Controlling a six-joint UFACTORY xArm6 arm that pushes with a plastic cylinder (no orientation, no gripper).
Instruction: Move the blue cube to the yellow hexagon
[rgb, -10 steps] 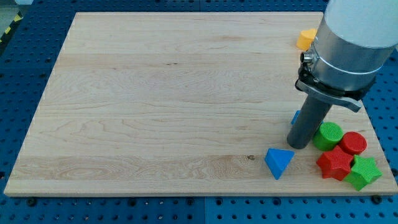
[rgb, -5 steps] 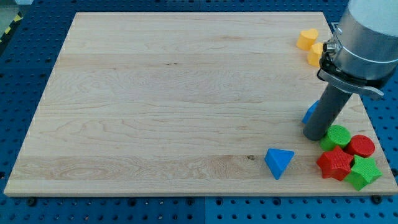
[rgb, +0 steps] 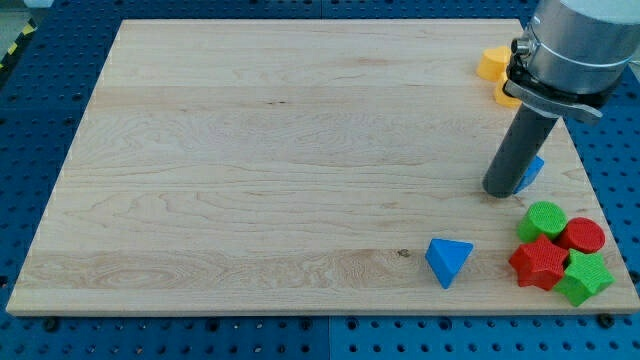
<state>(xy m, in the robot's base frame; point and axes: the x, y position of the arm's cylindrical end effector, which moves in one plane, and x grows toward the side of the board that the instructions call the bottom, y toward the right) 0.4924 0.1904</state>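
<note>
The blue cube (rgb: 531, 172) sits near the board's right edge, mostly hidden behind my rod; only its right corner shows. My tip (rgb: 500, 192) rests on the board at the cube's left side, touching or nearly touching it. Two yellow blocks lie at the view's top right: one (rgb: 492, 62) is plainly seen, the other (rgb: 504, 93) is partly covered by the arm. I cannot tell which is the hexagon. They lie above the cube, toward the view's top.
A blue triangular block (rgb: 447, 260) lies below and left of my tip. At the bottom right is a cluster: a green cylinder (rgb: 544, 218), a red cylinder (rgb: 584, 235), a red star-like block (rgb: 539, 263) and a green star-like block (rgb: 585, 277).
My tip has moved right and toward the view's top. The blue cube has moved up with it, away from the green cylinder. The green and red cylinders have shifted a little to the right; the other blocks have hardly shifted.
</note>
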